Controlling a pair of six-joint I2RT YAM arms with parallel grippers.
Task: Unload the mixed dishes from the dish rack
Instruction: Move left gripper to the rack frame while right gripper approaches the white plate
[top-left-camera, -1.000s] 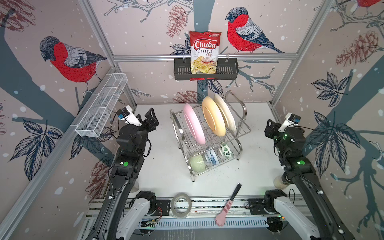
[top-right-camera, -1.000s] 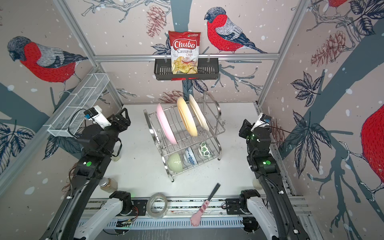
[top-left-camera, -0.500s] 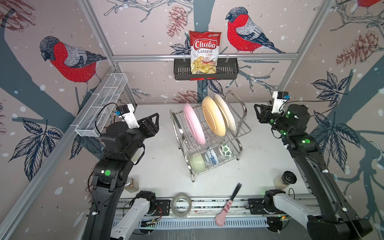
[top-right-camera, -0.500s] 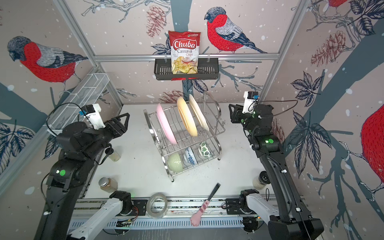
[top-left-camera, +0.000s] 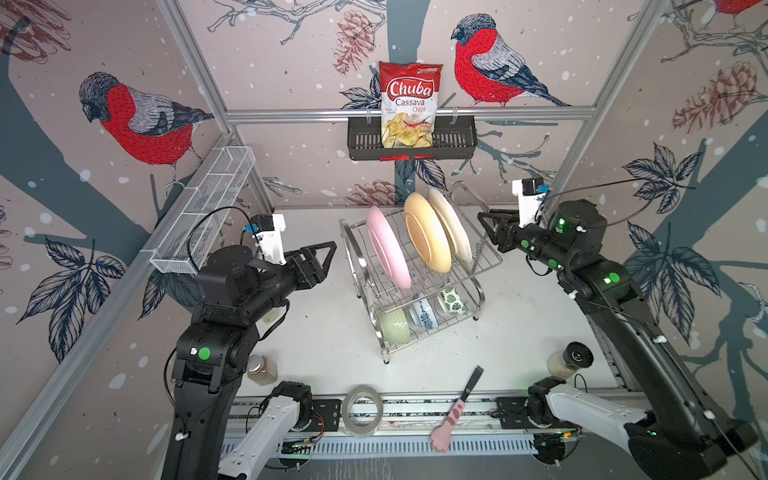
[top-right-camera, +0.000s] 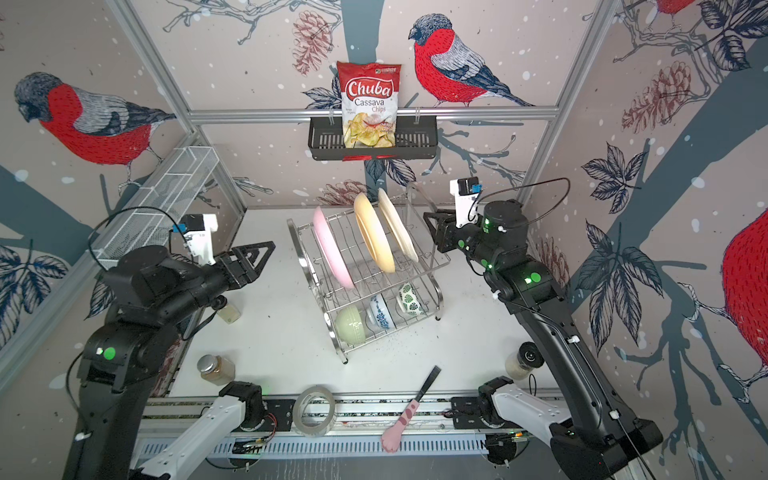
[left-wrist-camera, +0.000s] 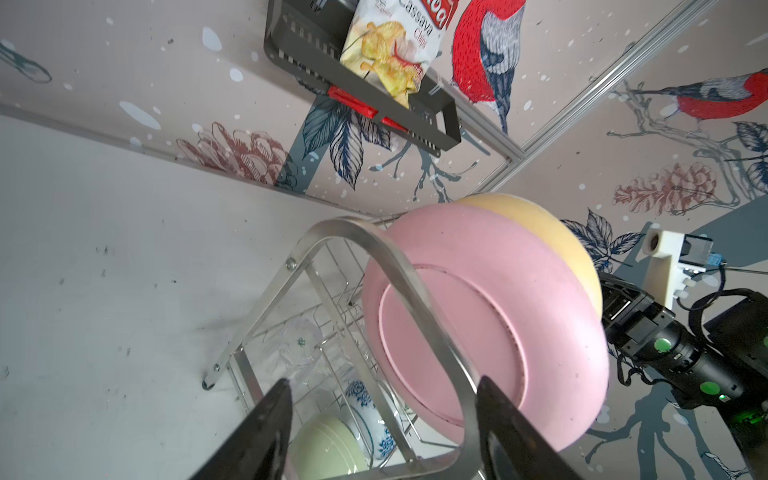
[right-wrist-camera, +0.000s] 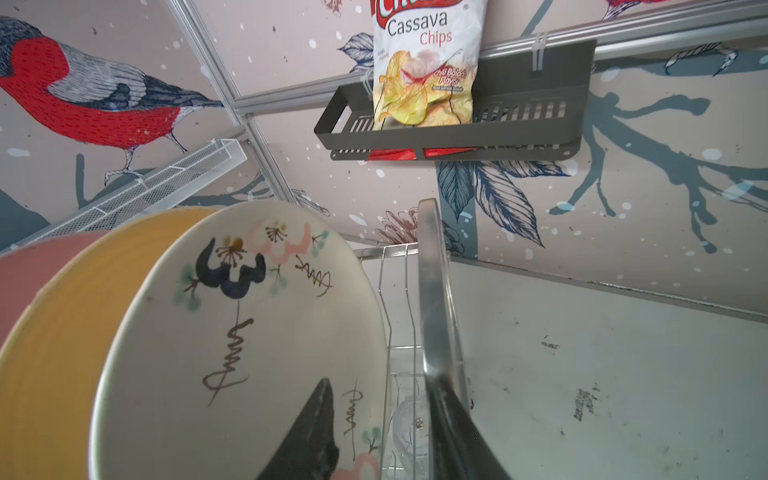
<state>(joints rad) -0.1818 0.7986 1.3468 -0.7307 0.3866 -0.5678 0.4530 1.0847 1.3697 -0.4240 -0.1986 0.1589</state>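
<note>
The steel dish rack (top-left-camera: 478, 249) (top-right-camera: 432, 257) stands mid-table. Its top tier holds upright pink (top-left-camera: 388, 249), tan-yellow (top-left-camera: 426, 232) and cream (top-left-camera: 451, 224) plates. Below sit pale green (top-left-camera: 395, 326), blue-patterned (top-left-camera: 424, 318) and leaf-print (top-left-camera: 453, 299) bowls. A clear glass (left-wrist-camera: 299, 345) shows on the lower tier. My left gripper (top-left-camera: 328, 249) (left-wrist-camera: 382, 380) hovers open just left of the rack's left handle (left-wrist-camera: 399, 266). My right gripper (top-left-camera: 482, 216) (right-wrist-camera: 378, 382) is open beside the right handle (right-wrist-camera: 432, 270), facing the cream plate (right-wrist-camera: 249, 332). Neither holds anything.
A brown jar (top-left-camera: 262, 368) stands front left, and a black-lidded jar (top-left-camera: 569, 359) front right. A small jar (top-right-camera: 228, 311) sits under the left arm. A tape roll (top-left-camera: 361, 409) and a pink-handled knife (top-left-camera: 457, 407) lie at the front. Black basket with chips (top-left-camera: 411, 137), white mesh tray (top-left-camera: 208, 212).
Both arms rose and swung inward toward the rack. The right gripper moved from low at the right edge up to the right handle, and the left gripper reached toward the left handle.
</note>
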